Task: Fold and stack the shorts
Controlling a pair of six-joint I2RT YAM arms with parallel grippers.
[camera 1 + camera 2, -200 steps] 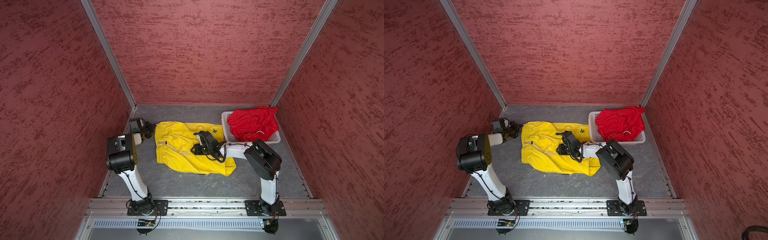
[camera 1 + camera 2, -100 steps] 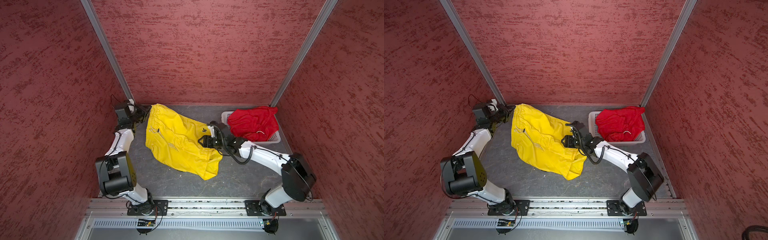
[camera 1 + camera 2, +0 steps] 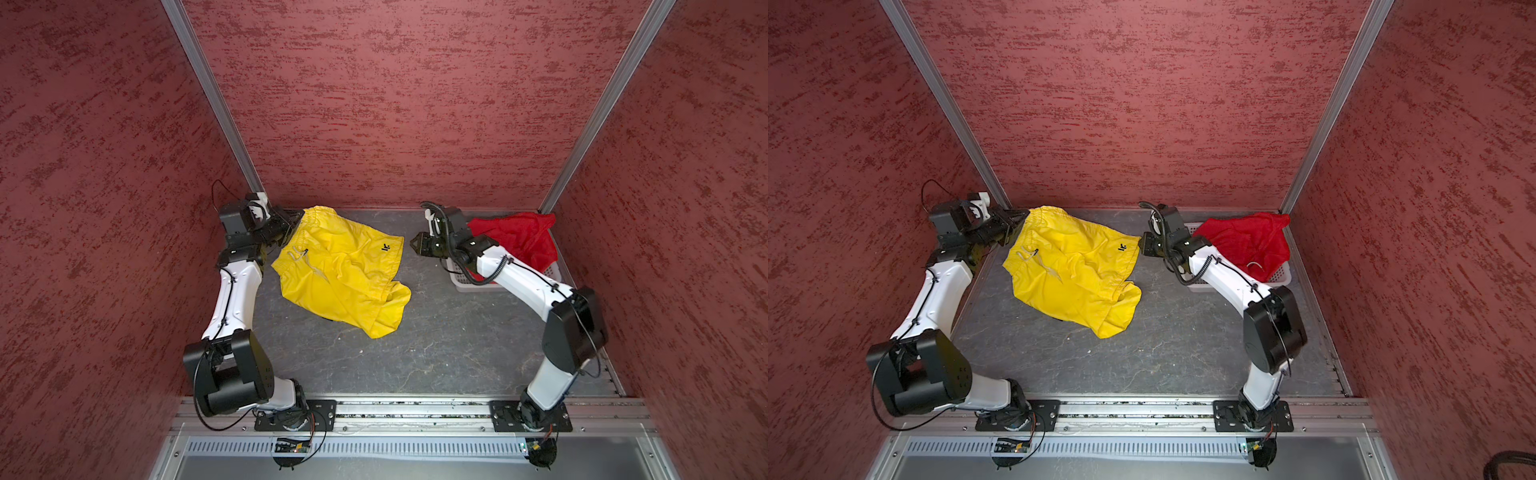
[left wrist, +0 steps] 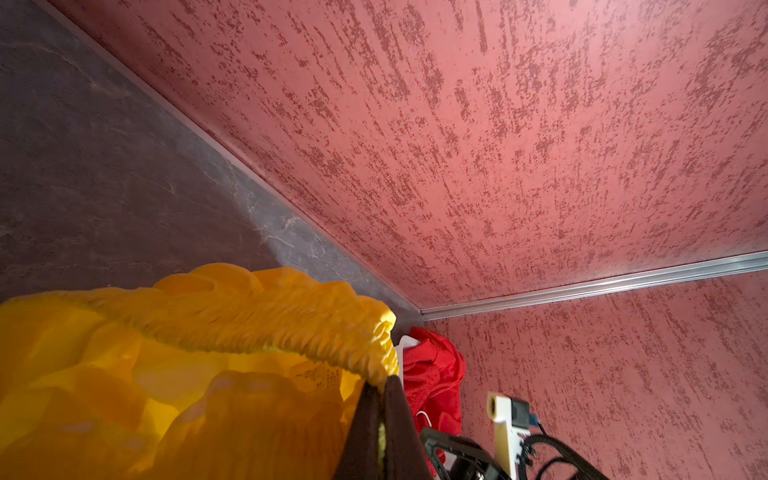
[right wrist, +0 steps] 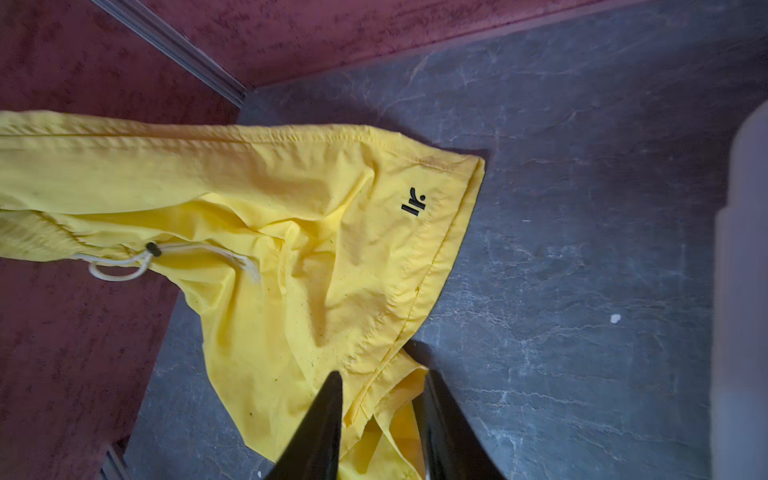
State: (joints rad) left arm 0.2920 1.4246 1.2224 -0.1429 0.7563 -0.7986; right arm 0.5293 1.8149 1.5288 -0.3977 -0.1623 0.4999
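one pair (image 3: 345, 266) on table (image 3: 436, 345), other pair (image 3: 519, 237) in basket (image 3: 1282, 277)

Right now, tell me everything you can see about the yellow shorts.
The yellow shorts are thin, crumpled bright yellow cloth with a gathered elastic waistband, a pale drawstring, and a small black logo near one leg hem. They lie unfolded on the grey floor, waistband corner held up by the left claw, shut on it. The right claw is open just off the hem.

The left claw (image 4: 379, 388) was clamped on the gathered waistband (image 4: 257, 328) of the yellow shorts (image 4: 166, 395), the grey bench (image 4: 104, 174) behind them. The red shorts (image 4: 436, 374) lay at the claw's one o'clock.
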